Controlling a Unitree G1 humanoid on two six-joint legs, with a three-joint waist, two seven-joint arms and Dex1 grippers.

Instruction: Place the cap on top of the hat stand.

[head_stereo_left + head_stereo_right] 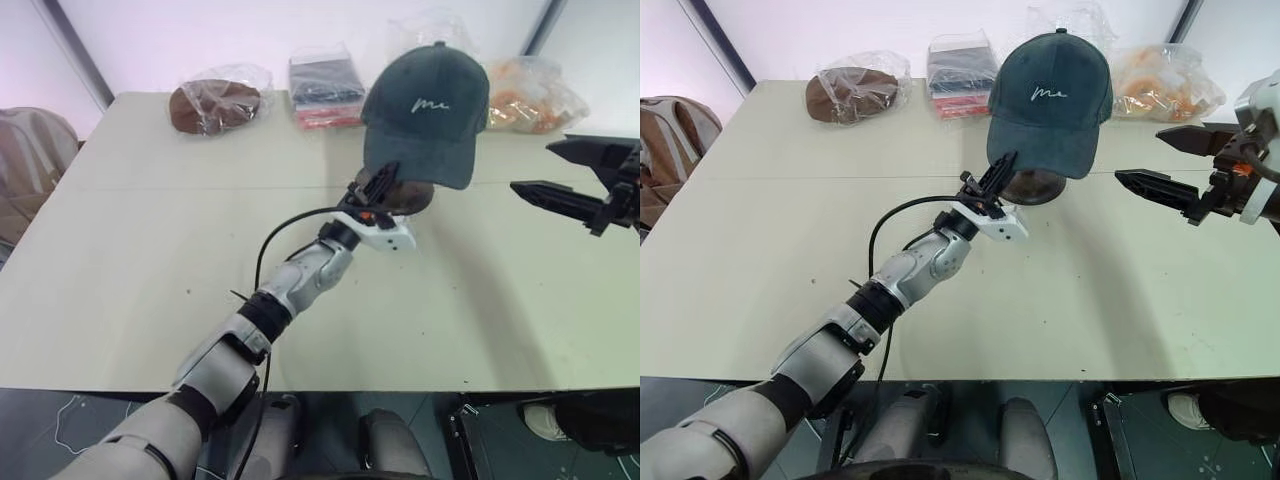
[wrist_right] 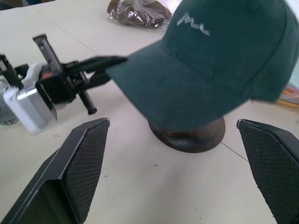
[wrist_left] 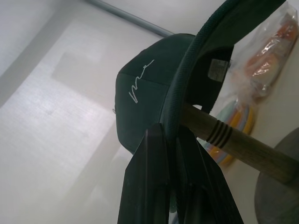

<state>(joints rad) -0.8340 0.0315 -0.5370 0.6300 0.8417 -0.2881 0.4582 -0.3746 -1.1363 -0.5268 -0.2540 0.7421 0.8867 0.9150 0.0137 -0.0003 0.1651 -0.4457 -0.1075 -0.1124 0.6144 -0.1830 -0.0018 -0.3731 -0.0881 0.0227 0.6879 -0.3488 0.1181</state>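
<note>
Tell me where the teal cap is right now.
The teal cap sits over the hat stand mid-table, its brim edge pinched by the left claw.

The cap (image 1: 1052, 100), dark teal with white script on its front, sits tilted over the top of the hat stand (image 2: 187, 134), brim sloping down. The stand's lighter post runs up inside the cap; its round dark brown base rests below the brim.
</note>
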